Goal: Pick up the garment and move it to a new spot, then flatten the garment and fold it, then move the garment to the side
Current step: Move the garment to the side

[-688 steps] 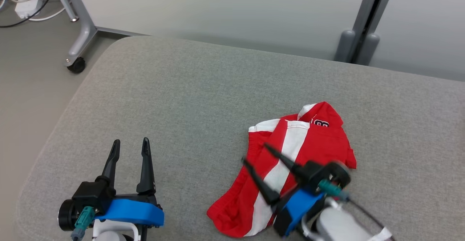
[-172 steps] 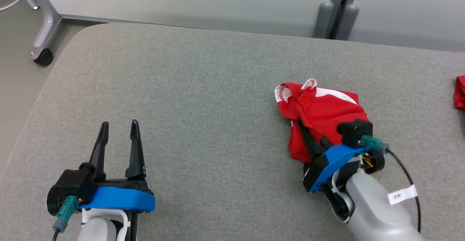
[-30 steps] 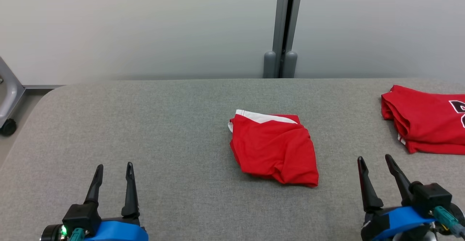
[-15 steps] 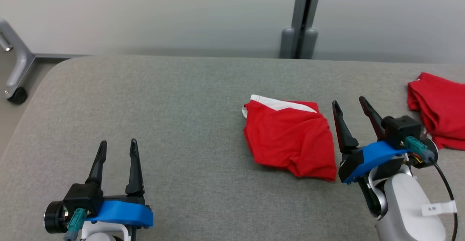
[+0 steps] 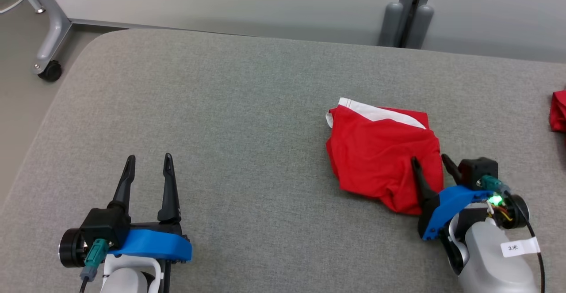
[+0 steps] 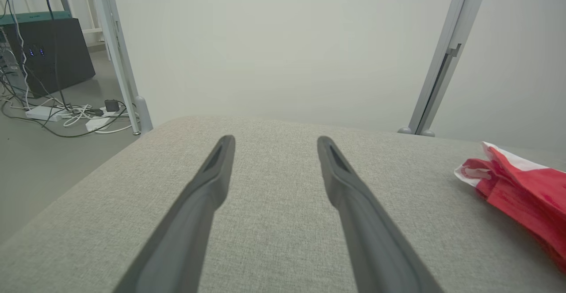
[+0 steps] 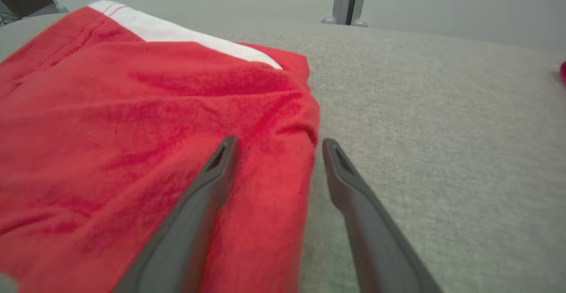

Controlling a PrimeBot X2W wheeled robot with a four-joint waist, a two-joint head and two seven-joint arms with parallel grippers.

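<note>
Here the right pincer, spread, straddles the right edge of the folded garment. The left pincer, also spread, hangs well apart over wide bare table.

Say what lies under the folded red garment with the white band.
The folded red garment lies on the grey fabric surface. Its own lower layers, and anything beneath them, are covered by the top layer.

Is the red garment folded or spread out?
Folded: the garment lies as a compact layered rectangle, white band along one edge.
</note>
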